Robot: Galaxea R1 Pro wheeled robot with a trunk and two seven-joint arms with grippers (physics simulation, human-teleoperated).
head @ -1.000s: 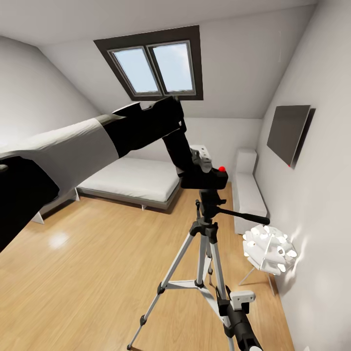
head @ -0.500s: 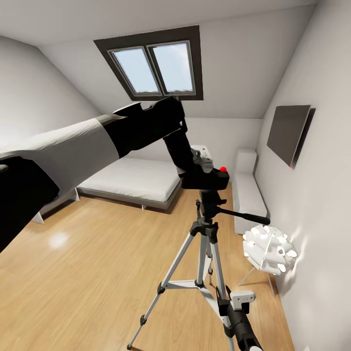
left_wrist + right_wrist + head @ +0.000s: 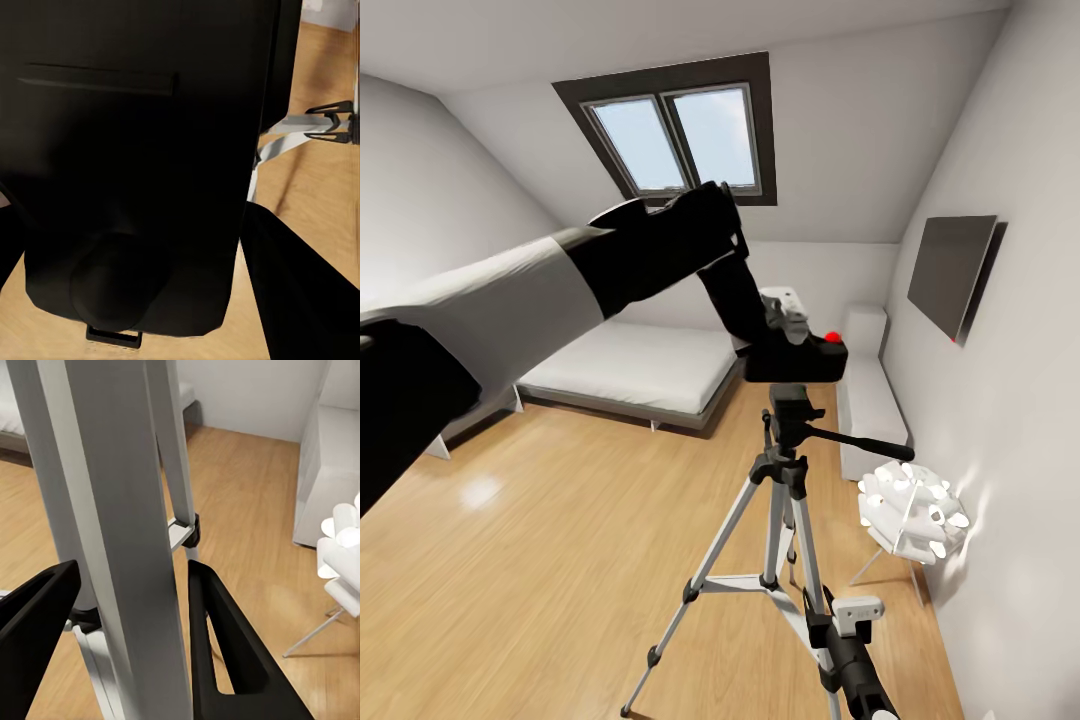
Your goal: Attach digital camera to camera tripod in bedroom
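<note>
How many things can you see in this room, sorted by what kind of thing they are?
Cameras: 1, the digital camera held by the left gripper.
Tripods: 1, the camera tripod, a leg between the right gripper fingers.
Beds: 1, the bed.
Lamps: 1, the spiky white lamp.
Skylights: 1, the skylight.
Wall panels: 1, the dark wall panel.
Total: 6.

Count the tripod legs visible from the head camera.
3. On the camera tripod, one leg runs to the floor at lower left, one toward the right arm at the bottom, one behind the centre column, partly hidden.

White sloped walls, skylight [image 3: 675, 135], wood floor [image 3: 560, 540], grey bed [image 3: 630, 370].
</note>
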